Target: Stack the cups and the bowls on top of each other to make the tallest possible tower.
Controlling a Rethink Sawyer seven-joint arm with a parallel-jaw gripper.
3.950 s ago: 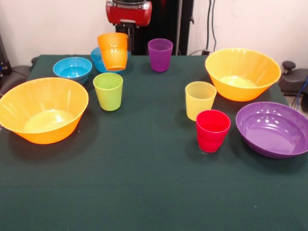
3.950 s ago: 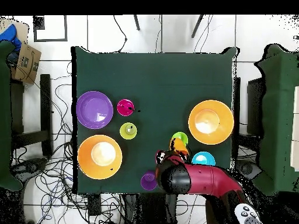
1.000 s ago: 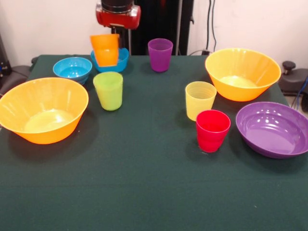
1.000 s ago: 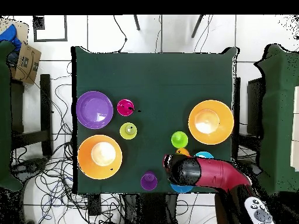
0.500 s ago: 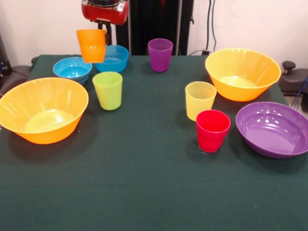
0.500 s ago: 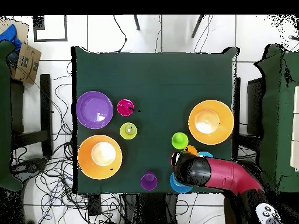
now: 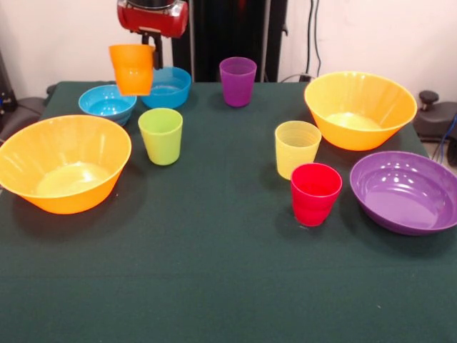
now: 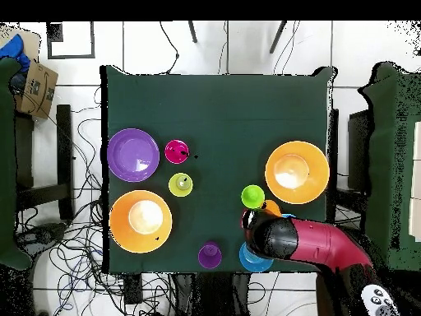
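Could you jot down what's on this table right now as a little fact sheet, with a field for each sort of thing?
held item: orange cup, upright, lifted clear of the table
holder: end effector on the red arm, shut on the orange cup
cups standing on the table: green cup, purple cup, yellow cup, red cup
bowls: two orange bowls, purple bowl, two blue bowls
stacks so far: none, every piece sits apart
surface: green table

Cups: orange (image 7: pixel 132 68), purple (image 7: pixel 237 81), lime (image 7: pixel 161 135), yellow (image 7: pixel 297 148), red (image 7: pixel 315 193). Tablecloth (image 7: pixel 214 271) dk green.
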